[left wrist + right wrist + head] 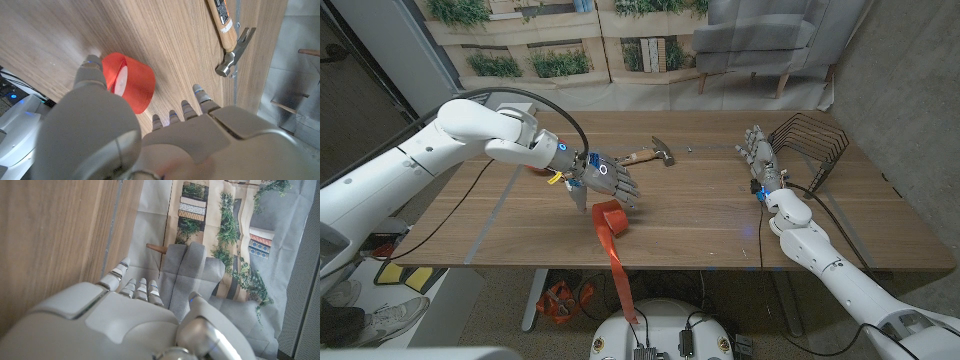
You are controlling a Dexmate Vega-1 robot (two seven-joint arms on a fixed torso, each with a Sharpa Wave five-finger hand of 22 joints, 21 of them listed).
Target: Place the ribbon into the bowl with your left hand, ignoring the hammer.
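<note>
Ribbon (610,218): red roll on the desk (700,215), near the front edge; a loose tail runs from it over the edge and hangs down. In the left wrist view the roll (131,82) lies on its side on the wood.
Left hand (610,180): poised just behind and above the roll, fingers spread and pointing down toward the desk. Released, holding nothing. In the wrist view the thumb tip (92,67) sits just beside the roll, the fingertips (200,93) apart on the other side; contact cannot be told.
Right hand (760,160): near the far right of the desk, fingers apart, holding nothing, well apart from the ribbon.
Hammer (652,153): wooden handle, steel head, lying on the desk beyond the left hand, untouched.
Wire rack (812,145): dark, at the far right corner behind the right hand.
Bowl: not made out.
Progress: early. Ribbon not yet grasped or lifted. Left to do, as judged: close on the roll, lift it with its tail, carry it to the bowl, let go.
</note>
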